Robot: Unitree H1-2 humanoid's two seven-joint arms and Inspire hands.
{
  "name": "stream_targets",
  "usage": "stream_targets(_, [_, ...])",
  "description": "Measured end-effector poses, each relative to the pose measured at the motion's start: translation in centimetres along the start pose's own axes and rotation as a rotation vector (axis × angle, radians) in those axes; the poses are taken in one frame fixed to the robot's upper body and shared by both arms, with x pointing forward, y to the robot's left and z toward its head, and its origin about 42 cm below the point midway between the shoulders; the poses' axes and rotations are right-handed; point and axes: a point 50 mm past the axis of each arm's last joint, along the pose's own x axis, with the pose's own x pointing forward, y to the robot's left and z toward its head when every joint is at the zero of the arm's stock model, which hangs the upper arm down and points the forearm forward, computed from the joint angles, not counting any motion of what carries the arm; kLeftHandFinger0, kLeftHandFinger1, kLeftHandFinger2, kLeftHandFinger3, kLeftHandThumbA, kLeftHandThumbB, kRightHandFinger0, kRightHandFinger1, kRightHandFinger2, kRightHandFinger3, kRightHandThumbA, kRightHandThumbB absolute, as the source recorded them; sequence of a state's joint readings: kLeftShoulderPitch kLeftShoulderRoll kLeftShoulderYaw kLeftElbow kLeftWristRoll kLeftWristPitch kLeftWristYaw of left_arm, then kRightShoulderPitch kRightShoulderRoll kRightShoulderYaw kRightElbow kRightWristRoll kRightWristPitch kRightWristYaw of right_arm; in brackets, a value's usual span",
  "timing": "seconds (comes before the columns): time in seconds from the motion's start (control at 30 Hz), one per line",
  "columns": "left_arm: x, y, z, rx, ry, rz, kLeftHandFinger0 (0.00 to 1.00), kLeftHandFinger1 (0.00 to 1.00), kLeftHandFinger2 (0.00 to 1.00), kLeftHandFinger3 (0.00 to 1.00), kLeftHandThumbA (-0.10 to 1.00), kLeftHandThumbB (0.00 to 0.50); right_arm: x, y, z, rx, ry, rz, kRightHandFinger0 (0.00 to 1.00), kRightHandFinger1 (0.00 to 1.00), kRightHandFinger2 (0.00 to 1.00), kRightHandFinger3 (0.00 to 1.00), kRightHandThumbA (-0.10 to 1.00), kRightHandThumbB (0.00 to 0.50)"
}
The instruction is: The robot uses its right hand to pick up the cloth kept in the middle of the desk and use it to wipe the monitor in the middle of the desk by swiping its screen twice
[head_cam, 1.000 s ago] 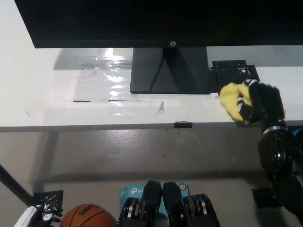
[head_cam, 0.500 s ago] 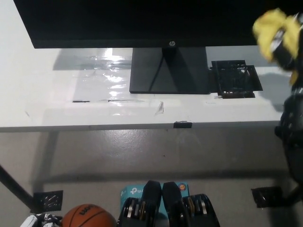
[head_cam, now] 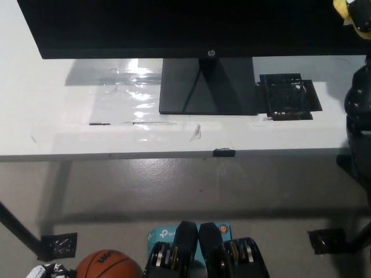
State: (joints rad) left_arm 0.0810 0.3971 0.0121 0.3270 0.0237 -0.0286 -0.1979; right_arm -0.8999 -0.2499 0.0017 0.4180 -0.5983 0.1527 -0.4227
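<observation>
My black right hand grasps the soft yellow cloth, light and limp; the wide black monitor lies just leftward; bunch cloth firmly.

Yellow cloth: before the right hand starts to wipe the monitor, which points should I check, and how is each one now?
1. Yellow cloth is off the desk: ok.
2. Right hand grips the cloth firmly: cannot tell, mostly outside the picture.
3. Cloth is up at the monitor screen's right end: ok.
4. Cloth touches the screen: cannot tell.
5. Left hand is out of the way, at bottom left: ok.
</observation>
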Motion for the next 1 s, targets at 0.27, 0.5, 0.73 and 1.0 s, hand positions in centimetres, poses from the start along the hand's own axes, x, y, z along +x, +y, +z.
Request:
stream_targets(0.27, [0.0, 0.0, 0.1, 0.001, -0.004, -0.005, 0.47, 0.53, 0.65, 0.78, 0.44, 0.32, 0.8, 2.5, 2.1, -0.202, -0.001, 0.117, 0.0, 0.03, 0.17, 0.48, -0.1, 0.179])
stream_targets(0.5, [-0.1, -0.1, 0.0, 0.002, -0.001, -0.012, 0.47, 0.53, 0.66, 0.79, 0.46, 0.328, 1.6, 4.4, 2.6, -0.294, 0.005, 0.162, 0.0, 0.0, 0.0, 0.5, -0.1, 0.169])
stream_targets(0.73, [-0.2, -0.2, 0.0, 0.005, -0.002, -0.02, 0.49, 0.55, 0.69, 0.82, 0.43, 0.317, 1.2, 5.8, 4.1, -0.344, -0.018, 0.174, 0.0, 0.0, 0.22, 0.1, -0.1, 0.116])
stream_targets(1.0, [-0.2, -0.2, 0.0, 0.012, 0.005, -0.025, 0.5, 0.55, 0.69, 0.81, 0.4, 0.308, -1.7, 9.0, 9.1, -0.276, -0.066, 0.258, 0.0, 0.0, 0.31, 0.08, -0.1, 0.107])
